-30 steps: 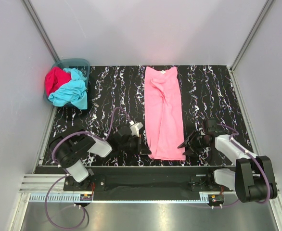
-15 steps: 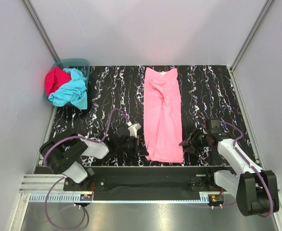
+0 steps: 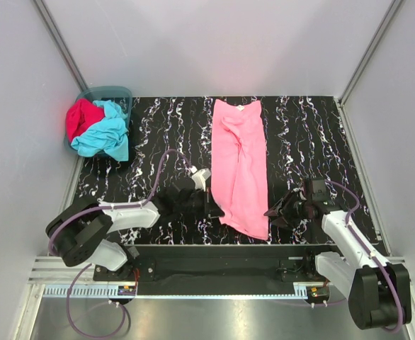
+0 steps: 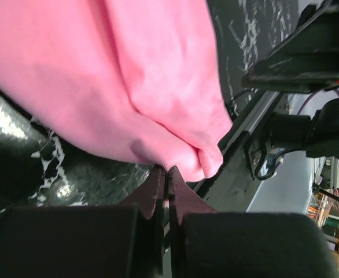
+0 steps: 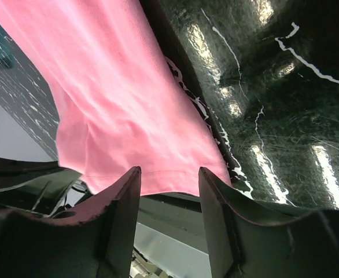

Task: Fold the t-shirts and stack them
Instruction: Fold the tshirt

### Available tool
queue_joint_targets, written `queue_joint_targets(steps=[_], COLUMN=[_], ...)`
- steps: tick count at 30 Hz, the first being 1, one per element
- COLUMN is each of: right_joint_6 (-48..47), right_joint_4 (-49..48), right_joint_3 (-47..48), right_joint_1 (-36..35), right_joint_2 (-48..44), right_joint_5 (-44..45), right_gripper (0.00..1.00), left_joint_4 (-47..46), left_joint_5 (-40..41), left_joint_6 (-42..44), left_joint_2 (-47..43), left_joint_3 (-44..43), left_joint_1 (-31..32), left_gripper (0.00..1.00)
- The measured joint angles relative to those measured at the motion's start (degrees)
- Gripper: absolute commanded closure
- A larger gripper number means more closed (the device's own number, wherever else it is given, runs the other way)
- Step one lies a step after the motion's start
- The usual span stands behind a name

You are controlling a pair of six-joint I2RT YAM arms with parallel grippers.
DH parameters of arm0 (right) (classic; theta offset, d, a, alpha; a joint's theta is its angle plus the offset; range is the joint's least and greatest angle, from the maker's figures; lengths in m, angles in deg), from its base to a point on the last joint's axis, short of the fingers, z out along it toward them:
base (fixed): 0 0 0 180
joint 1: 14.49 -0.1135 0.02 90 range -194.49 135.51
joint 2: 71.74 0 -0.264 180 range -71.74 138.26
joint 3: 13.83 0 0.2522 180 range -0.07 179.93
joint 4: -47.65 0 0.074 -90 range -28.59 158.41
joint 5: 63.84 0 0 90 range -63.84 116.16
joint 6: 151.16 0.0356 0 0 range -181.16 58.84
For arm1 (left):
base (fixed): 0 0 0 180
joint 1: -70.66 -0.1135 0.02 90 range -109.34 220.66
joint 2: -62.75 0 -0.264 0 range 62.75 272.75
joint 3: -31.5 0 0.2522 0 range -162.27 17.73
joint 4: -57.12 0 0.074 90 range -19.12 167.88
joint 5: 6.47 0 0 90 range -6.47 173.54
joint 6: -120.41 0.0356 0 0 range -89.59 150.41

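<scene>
The light pink t-shirt (image 3: 239, 163) lies as a long strip down the middle of the black marbled table (image 3: 307, 142), neck at the far end. My left gripper (image 3: 216, 211) is shut on its near left hem corner; in the left wrist view the jaws (image 4: 168, 171) pinch a fold of the pink cloth (image 4: 129, 75). My right gripper (image 3: 271, 212) is open beside the near right corner; in the right wrist view its jaws (image 5: 168, 179) stand on either side of the pink hem (image 5: 117, 104) without gripping it. The turquoise t-shirt (image 3: 105, 134) and crimson t-shirt (image 3: 80, 119) lie crumpled together at the far left.
A teal plastic basket (image 3: 108, 91) stands in the far left corner under the crumpled shirts. Grey walls close in the table on three sides. A black rail (image 3: 214, 265) runs along the near edge by the arm bases.
My left gripper has moved away from the near edge, dragging the pink hem corner with it; the near hem now slants. My right gripper has shifted slightly and stays open.
</scene>
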Motion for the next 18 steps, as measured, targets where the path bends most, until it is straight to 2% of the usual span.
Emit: queue_joint_targets(steps=[18], right_joint_6=[-0.39], right_joint_4=[-0.04], right_joint_3=[-2.99], right_joint_1=[0.00], right_joint_2=[-1.97], right_joint_5=[-0.35], right_gripper=[0.48], left_joint_4=[8.28], left_joint_5=[4.48], left_joint_6=[2.49], left_joint_2=[-0.20], left_joint_3=[-9.44], left_joint_1=[-0.11], left_gripper=[1.00])
